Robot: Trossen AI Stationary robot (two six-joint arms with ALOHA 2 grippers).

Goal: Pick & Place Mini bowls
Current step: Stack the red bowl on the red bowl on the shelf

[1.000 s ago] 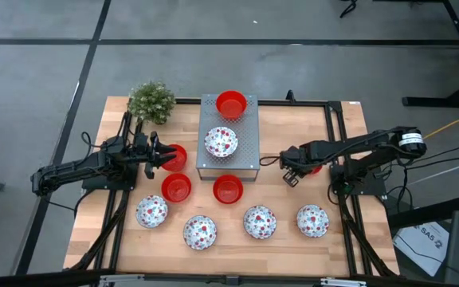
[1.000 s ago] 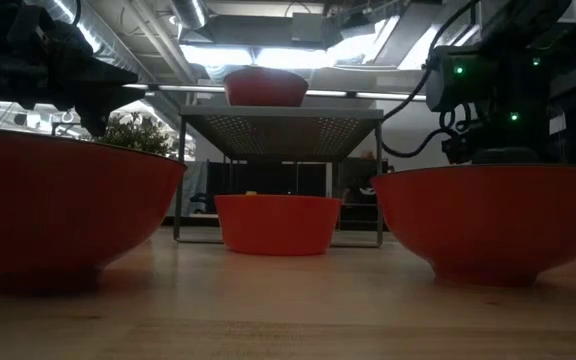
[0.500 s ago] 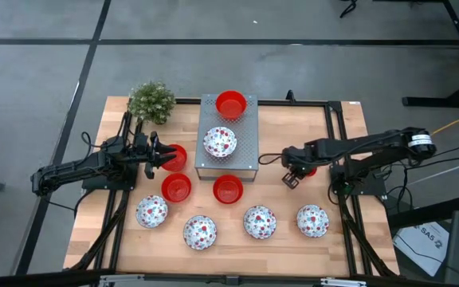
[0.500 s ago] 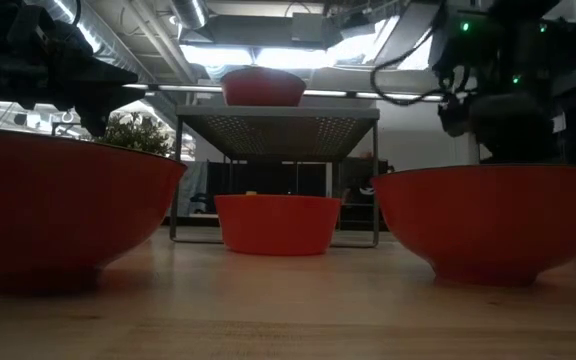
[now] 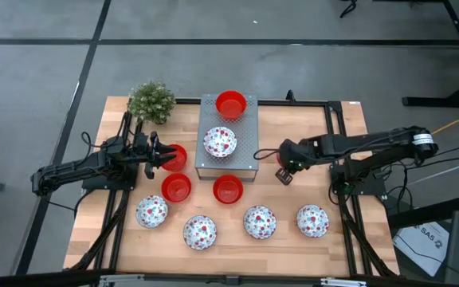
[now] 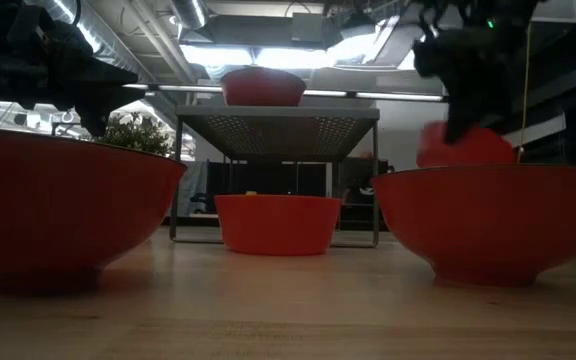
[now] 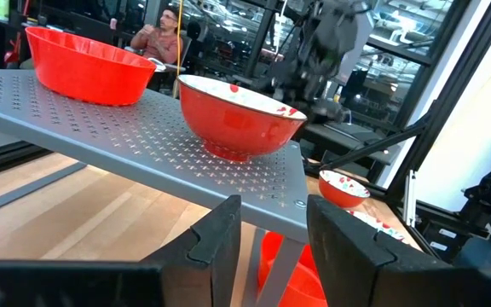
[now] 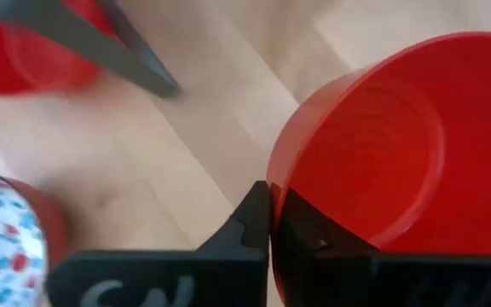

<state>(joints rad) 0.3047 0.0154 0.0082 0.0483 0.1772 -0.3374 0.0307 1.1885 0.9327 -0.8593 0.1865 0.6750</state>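
The red and red-speckled mini bowls stand about the table. A red bowl and a speckled one sit on the grey perforated box. Three red bowls and several speckled ones rest on the wood. My right gripper, right of the box, is shut on another red bowl, which shows raised in the low view. My left gripper waits open beside a red bowl left of the box. My right gripper pinches the red bowl's rim, one finger inside the bowl and the other outside. The fingers come from above, pointing down. The bowl is lifted clear of the table, its opening facing up.
A small green plant stands at the far left corner. The grey box stands on legs in the table's middle, with a red bowl just before it. Bare wood lies right of the box. A person shows in the room beyond.
My right gripper has moved toward the table's left, nearer the grey box, and risen, staying shut on the red bowl. The bowl has come up clear of the table and now shows in the low view.
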